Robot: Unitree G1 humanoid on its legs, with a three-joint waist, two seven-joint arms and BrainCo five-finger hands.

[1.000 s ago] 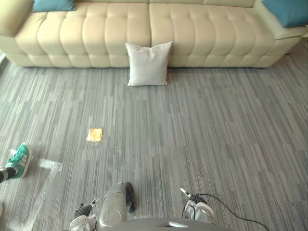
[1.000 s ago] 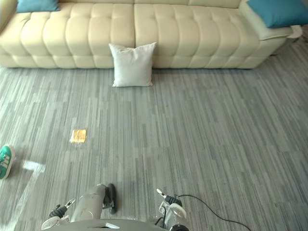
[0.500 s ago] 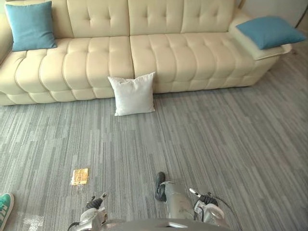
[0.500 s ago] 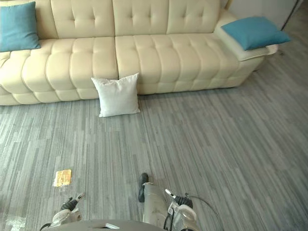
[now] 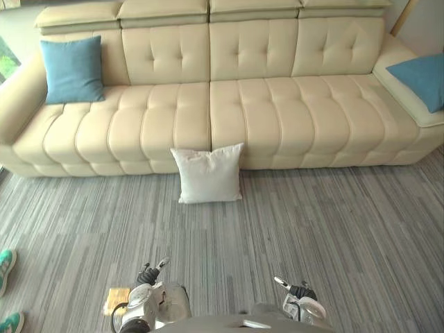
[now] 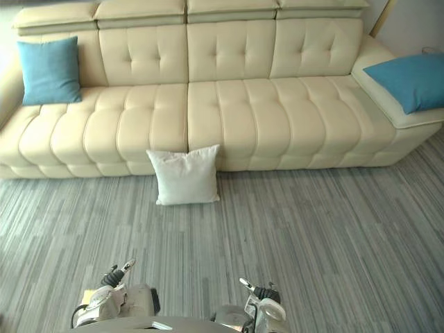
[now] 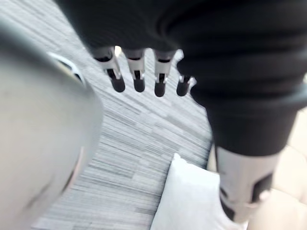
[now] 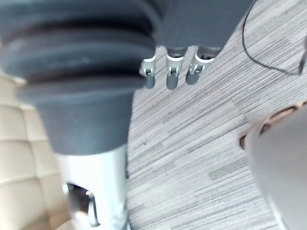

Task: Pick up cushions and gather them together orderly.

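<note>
- The teal cushion (image 5: 424,80) at the right edge of the left eye view is cut off by the frame. The right eye view shows more of it, though not all, lying flat on the sofa's broad end section.
- A small flat yellow piece (image 5: 115,300) on the floor at the bottom left is partly hidden behind the robot's arm, and what it is cannot be made out.
- A green shoe (image 5: 5,263) and a second green shoe (image 5: 11,323) poke in at the left edge, each cut off by the frame.
- The left hand (image 7: 137,80) hangs over the floor with its fingers straight and loose, grasping nothing. The palm is hidden behind the dark ribbed cover.
- The right hand (image 8: 171,74) is likewise released and empty over bare floor.
- The white cushion (image 5: 208,175) is square, soft and plain. It stands upright on the floor at the middle of the frame, leaning against the sofa's front. One corner of it also shows in the left wrist view.
- Another teal cushion (image 5: 72,69), square and matte, stands propped against the backrest at the sofa's left end, well apart from the other two cushions.
- The sofa (image 5: 263,104) is cream with a smooth leather look, with button-tufted backs and seats quilted into plump ridges.
- The floor (image 5: 333,229) is grey with fine lengthwise streaks.
</note>
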